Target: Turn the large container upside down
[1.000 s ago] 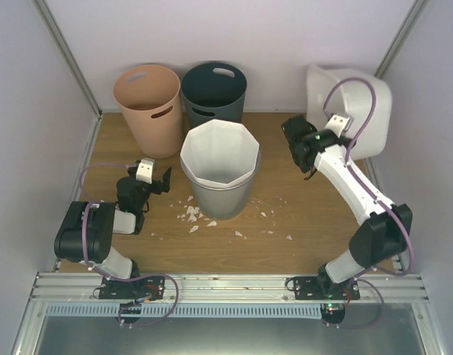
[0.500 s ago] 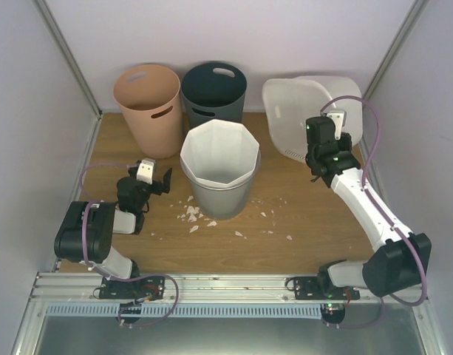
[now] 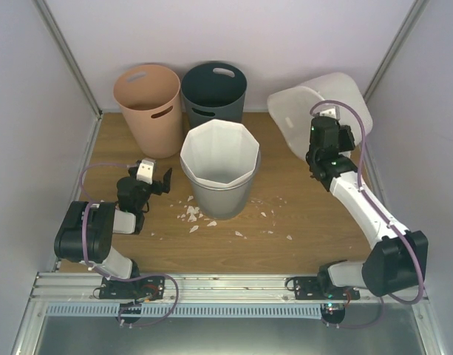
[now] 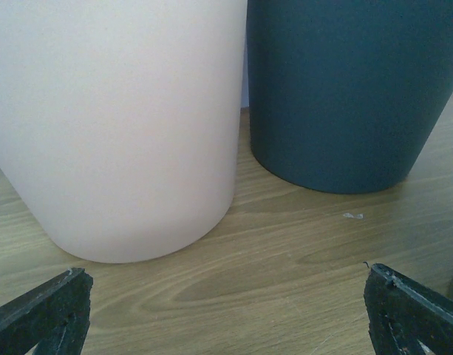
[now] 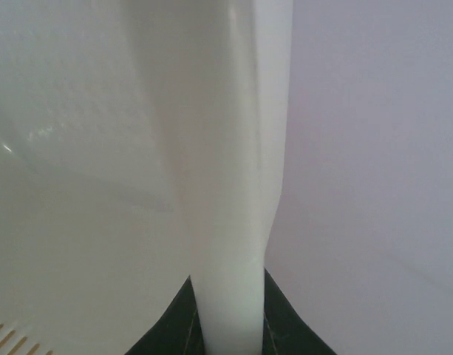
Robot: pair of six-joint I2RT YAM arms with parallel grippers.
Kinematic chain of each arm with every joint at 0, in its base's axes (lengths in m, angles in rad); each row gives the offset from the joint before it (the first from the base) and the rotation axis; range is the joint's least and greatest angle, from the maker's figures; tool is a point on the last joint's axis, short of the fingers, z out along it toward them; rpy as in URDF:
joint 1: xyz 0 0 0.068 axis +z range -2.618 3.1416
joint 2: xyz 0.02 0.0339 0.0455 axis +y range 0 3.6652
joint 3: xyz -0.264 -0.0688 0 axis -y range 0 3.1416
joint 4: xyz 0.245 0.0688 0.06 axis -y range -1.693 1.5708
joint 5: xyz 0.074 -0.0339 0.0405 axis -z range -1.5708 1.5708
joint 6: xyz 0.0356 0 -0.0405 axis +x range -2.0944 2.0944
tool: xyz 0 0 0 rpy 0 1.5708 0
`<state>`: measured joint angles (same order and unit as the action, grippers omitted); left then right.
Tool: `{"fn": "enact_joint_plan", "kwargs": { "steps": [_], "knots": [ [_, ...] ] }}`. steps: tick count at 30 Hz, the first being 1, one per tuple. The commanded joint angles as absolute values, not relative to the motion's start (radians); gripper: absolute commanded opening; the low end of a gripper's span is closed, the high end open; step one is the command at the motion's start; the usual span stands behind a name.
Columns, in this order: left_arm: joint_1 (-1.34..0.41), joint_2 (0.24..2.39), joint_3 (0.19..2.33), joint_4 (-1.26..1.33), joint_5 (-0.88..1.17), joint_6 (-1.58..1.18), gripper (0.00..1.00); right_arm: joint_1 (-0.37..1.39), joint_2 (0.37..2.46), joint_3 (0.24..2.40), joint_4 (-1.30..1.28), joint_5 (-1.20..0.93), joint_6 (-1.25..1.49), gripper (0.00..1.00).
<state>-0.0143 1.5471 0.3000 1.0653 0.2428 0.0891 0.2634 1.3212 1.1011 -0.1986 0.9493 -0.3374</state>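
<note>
While the wooden table (image 3: 285,237) is carrying everything else, the large container (image 3: 296,115) is hanging tipped on its side at the far right corner. Its mouth is facing left and down toward the boards, and its base is pointing up toward the back wall. Whether any edge is touching the table cannot be told. At the table's middle a white faceted bin (image 3: 220,155) is sitting upright inside a grey bin (image 3: 222,203). Behind them a peach bin (image 3: 147,107) and a dark teal bin (image 3: 213,92) are standing upright side by side against the back wall, just apart in the left wrist view. The right gripper (image 3: 324,122) is clenching the container's wall, its dark fingers (image 5: 183,318) pressing on either side of the white plastic. The left gripper (image 3: 151,185) is resting low at the left, near the peach bin, with its jaws spread wide and nothing between them. White scraps (image 3: 191,214) are lying scattered on the wood in front of the grey bin.
</note>
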Motion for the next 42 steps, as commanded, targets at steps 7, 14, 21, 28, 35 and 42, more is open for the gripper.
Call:
{"fn": "enact_joint_plan", "kwargs": {
  "steps": [7,14,21,28,35,42],
  "knots": [
    [-0.020,1.529,0.318,1.103,0.244,0.101,0.99,0.265,1.324,0.974,0.741,0.962,-1.074,0.01],
    [-0.020,1.529,0.317,1.103,0.245,0.101,0.99,0.274,1.415,0.839,1.168,0.871,-1.354,0.01],
    [-0.020,1.529,0.316,1.103,0.244,0.101,0.99,0.274,1.507,0.722,1.461,0.729,-1.512,0.01],
    [-0.020,1.529,0.316,1.104,0.244,0.101,0.99,0.273,1.561,0.578,1.640,0.565,-1.579,0.01],
    [-0.020,1.529,0.316,1.104,0.246,0.100,0.99,0.272,1.549,0.514,1.508,0.595,-1.499,0.12],
    [-0.020,1.529,0.316,1.104,0.246,0.101,0.99,0.273,1.506,0.472,1.414,0.642,-1.402,0.43]
  ]
}}
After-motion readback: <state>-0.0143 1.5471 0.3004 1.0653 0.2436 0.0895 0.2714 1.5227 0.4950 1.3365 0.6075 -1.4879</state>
